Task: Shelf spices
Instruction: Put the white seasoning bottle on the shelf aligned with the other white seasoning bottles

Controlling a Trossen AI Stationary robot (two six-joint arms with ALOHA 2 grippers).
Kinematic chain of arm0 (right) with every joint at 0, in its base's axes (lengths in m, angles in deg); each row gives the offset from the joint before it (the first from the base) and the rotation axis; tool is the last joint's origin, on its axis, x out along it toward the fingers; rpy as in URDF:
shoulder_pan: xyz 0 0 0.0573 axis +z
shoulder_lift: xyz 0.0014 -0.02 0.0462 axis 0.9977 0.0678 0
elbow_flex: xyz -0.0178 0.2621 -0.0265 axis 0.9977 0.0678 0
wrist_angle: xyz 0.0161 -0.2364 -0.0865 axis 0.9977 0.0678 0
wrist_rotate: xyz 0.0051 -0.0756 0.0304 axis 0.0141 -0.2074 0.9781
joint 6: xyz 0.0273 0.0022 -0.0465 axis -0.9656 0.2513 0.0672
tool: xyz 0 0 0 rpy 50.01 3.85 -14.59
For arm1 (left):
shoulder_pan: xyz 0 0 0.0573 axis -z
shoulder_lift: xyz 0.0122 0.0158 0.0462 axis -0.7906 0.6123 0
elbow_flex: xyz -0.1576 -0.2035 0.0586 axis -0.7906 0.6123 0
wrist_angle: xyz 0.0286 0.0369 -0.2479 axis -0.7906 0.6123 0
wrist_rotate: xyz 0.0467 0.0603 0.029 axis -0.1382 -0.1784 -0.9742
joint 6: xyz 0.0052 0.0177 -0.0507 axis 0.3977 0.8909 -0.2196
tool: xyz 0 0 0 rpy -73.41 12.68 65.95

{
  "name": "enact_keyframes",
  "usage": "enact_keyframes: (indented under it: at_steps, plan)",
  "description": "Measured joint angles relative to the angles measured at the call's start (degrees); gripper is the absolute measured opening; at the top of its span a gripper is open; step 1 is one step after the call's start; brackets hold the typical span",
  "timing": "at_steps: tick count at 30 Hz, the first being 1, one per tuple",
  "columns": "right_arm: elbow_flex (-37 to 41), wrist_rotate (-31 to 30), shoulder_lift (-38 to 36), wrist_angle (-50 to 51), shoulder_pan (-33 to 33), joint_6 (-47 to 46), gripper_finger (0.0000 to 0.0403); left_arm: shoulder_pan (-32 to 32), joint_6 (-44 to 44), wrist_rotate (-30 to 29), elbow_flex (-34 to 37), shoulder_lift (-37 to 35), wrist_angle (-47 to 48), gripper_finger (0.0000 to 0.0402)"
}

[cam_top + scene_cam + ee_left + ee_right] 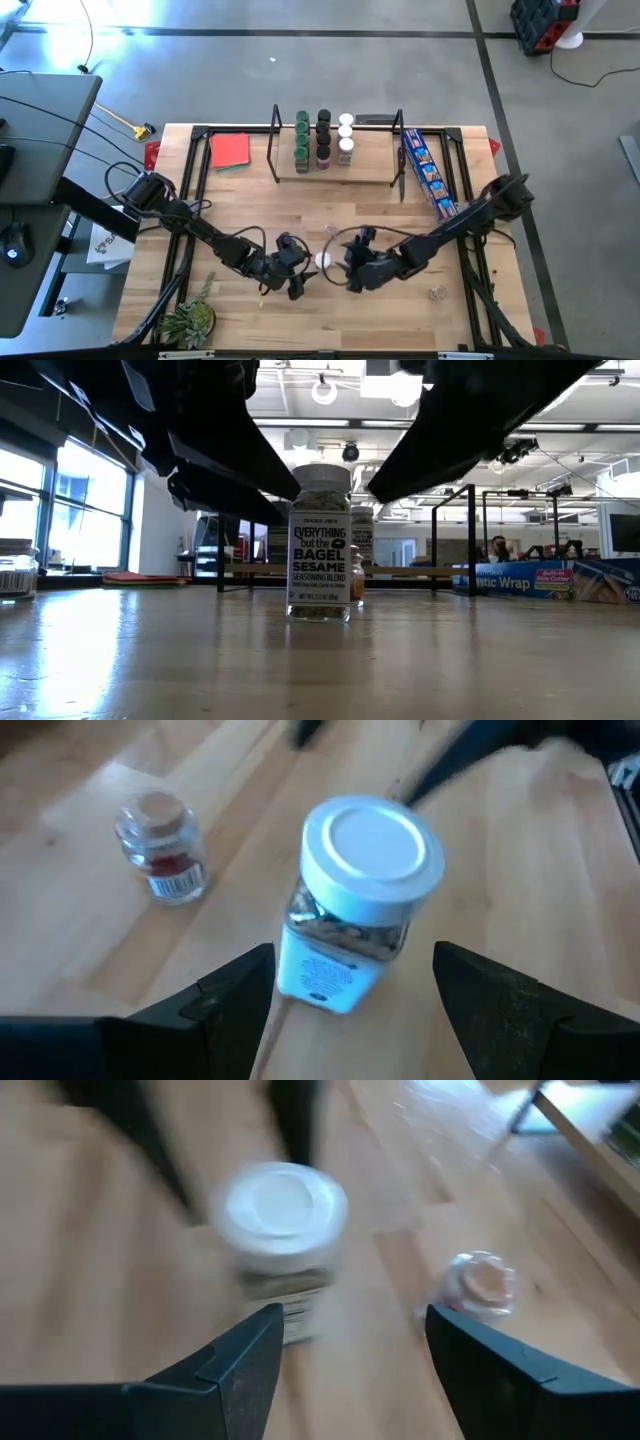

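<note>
A white-lidded spice jar [322,260] with a pale printed label stands upright on the wood table between my two grippers; the low view shows its label [320,560]. My left gripper [295,272] is open on the jar's left, and its fingers are near the jar's lid without touching. My right gripper [352,272] is open on the jar's right, facing the jar [280,1230]. The shelf [335,170] stands at the far edge and carries rows of green-, black- and white-lidded jars [323,138]. A small cork-topped jar [160,850] stands just beyond the white-lidded one.
A long blue packet [430,170] lies right of the shelf and a red flat square [230,150] left of it. A small green plant [190,320] sits at the near left corner. Another small clear jar [437,293] lies near the right edge.
</note>
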Motion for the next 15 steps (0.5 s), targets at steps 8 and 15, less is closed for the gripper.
enact_keyframes:
  at_steps: [8,15]
  plan:
    - [-0.03,1.8,3.42,-10.89,1.8,3.91,0.024,3.39,-0.14,-1.36,-0.04,-3.86,2.68,0.0266]
    - [0.0,-2.33,2.29,-13.12,0.33,5.87,0.024,7.56,6.32,-5.31,-0.02,-11.86,2.7,0.0266]
